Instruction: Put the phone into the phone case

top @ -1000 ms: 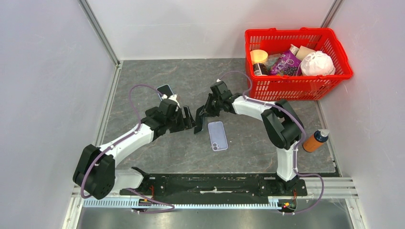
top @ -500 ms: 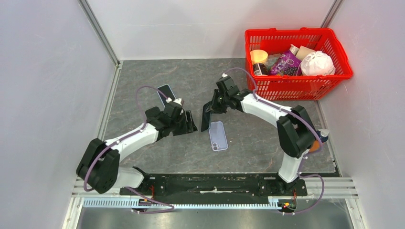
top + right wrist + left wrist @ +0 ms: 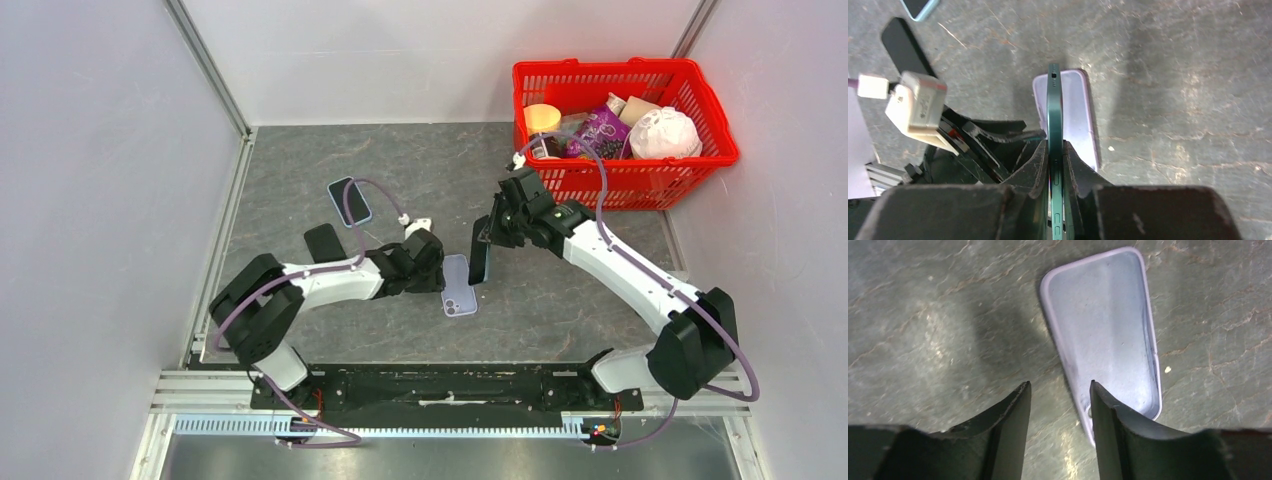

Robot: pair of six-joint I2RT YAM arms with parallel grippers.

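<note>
Two arms meet over the middle of the grey veined stone-look table [image 3: 300, 160]. In the top view, the right gripper [image 3: 487, 240] pinches a dark green phone [image 3: 479, 262], a thin rigid slab turned on edge and hanging just above the right side of the lavender phone case [image 3: 460, 295]. The case is a round-cornered rectangle lying flat, its long axis running near to far. The left gripper [image 3: 432, 268] sits just beside the case's left edge. Both arms are close, but only the right one carries the phone. Well apart lie a second phone with a pale blue rim [image 3: 349, 200], a flat black rectangle [image 3: 323, 243] and a red plastic mesh basket [image 3: 600, 64].

In the left wrist view, the left gripper [image 3: 1060, 405] stands part open with mostly bare table and a bit of the case's left edge between its dark fingers [image 3: 1018, 410]. The right-hand finger overlaps the case's near end. The case [image 3: 1103, 325] appears open side up, matte and soft-looking, with a raised lip round a shallow blue-grey hollow.

In the right wrist view, the right gripper [image 3: 1054, 155] clamps the phone [image 3: 1054, 110] by its flat faces. The phone's narrow, smooth metal-look edge faces the camera, and its far end points down over the case [image 3: 1078, 115]. Phone and case seem roughly aligned lengthwise, but the phone stands square to the hollow, so I judge it must be tipped flat before it can seat.
</note>
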